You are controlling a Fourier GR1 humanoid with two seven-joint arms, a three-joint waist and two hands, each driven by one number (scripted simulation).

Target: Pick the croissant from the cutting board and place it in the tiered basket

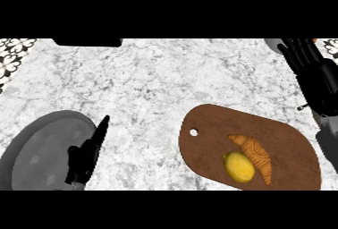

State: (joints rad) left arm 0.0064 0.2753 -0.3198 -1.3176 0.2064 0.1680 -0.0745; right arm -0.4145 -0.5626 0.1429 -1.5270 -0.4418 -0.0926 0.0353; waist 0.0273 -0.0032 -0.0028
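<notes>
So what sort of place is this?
Most likely a kitchen: a marbled stone counter, and on it a wooden cutting board carrying a croissant and a lemon.

We are looking down at a kitchen. A pale marbled stone counter (152, 76) fills the view. On it lies a brown wooden cutting board (214, 129) with a hanging hole, bearing a croissant (256, 152) and a lemon (239, 167) side by side. Well left of the cutting board we see a grey round tiered basket (36, 145), and far up-left of the board, black-and-white patterned tiling (14, 50).
</notes>
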